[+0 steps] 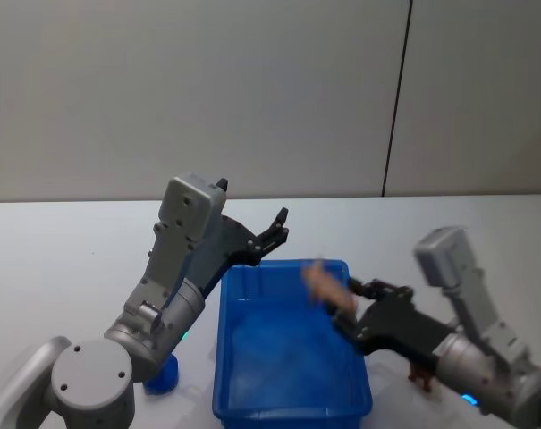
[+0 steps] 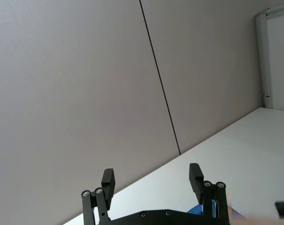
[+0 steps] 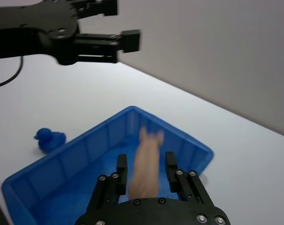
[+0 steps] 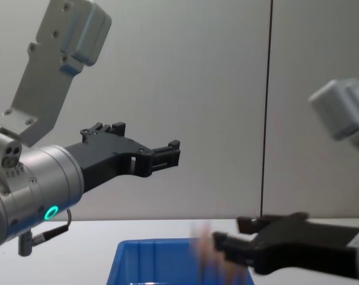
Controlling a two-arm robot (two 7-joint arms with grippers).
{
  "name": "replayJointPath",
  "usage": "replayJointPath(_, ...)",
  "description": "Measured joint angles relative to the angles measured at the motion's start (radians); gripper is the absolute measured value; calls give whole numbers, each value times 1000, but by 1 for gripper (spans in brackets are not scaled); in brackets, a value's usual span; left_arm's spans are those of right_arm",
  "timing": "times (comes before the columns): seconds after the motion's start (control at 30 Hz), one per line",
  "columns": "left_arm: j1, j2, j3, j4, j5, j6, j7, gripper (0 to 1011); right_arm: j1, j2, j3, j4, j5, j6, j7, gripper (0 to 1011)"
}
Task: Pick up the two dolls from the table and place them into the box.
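- Over the box's (image 1: 224,350) right half, right claw (image 1: 346,308) is letting go of the pinkish-tan doll (image 1: 326,284) in the air, above the rim and not yet inside.
- Right wrist view: right claw (image 3: 146,159) has its fingers (image 3: 122,169) apart on either side of the doll's (image 3: 149,140) lower part. The upper part sticks out past the tips. The doll is blurred, so no detail can be read.
- Chest view: right claw (image 4: 226,240) comes in low from the right, with the doll (image 4: 204,249) at its tip just above the box (image 4: 143,261).
- Box is bright blue with ribbed walls (image 3: 76,154). It sits on the white tabletop (image 1: 73,250) in front of the robot.
- Brown doll (image 1: 420,377) is on the tabletop right of the box, outside it. The right arm mostly hides it, so just thin legs show.
- Left claw (image 1: 270,234) is raised well above the tabletop near the box's far left corner. It is wide open and holds nothing.
- Left wrist view: left claw (image 2: 151,180) has its two fingers (image 2: 108,180) well apart, facing the grey wall (image 2: 85,93) and the tabletop's far edge (image 2: 254,154).
- Chest view: left claw (image 4: 170,154) is up high, pointing right, clear of the box.
- Blue duck toy (image 1: 163,375) is on the tabletop left of the box, near its front left corner. It also shows in the right wrist view (image 3: 50,139).
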Motion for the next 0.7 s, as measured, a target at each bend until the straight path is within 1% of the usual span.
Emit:
replayJointPath(0.1,0,0,0,0,0,0,0,1001,7,-13,-14,9,-19,9,13,536)
replayJointPath(0.17,0,0,0,0,0,0,0,1001,14,-27,-30,19,-38,18,24,598)
replayJointPath(0.27,0,0,0,0,0,0,0,1001,19,-36,-40,26,-50,23,29,682)
replayJointPath(0.3,0,0,0,0,0,0,0,1001,20,-38,-43,28,-53,24,30,740)
replayJointPath(0.37,0,0,0,0,0,0,0,1001,23,-43,-49,32,-60,26,32,769)
replayJointPath(0.4,0,0,0,0,0,0,0,1001,24,-45,-51,33,-62,27,32,796)
replayJointPath(0.43,0,0,0,0,0,0,0,1001,25,-46,-53,34,-64,28,31,848)
replayJointPath(0.47,0,0,0,0,0,0,0,1001,25,-47,-53,34,-64,28,31,848)
replayJointPath(0.53,0,0,0,0,0,0,0,1001,25,-47,-54,34,-64,28,27,921)
replayJointPath(0.57,0,0,0,0,0,0,0,1001,25,-47,-54,34,-64,28,25,937)
replayJointPath(0.63,0,0,0,0,0,0,0,1001,23,-46,-53,31,-62,28,16,1001)
replayJointPath(0.7,0,0,0,0,0,0,0,1001,18,-39,-49,24,-55,28,4,1001)
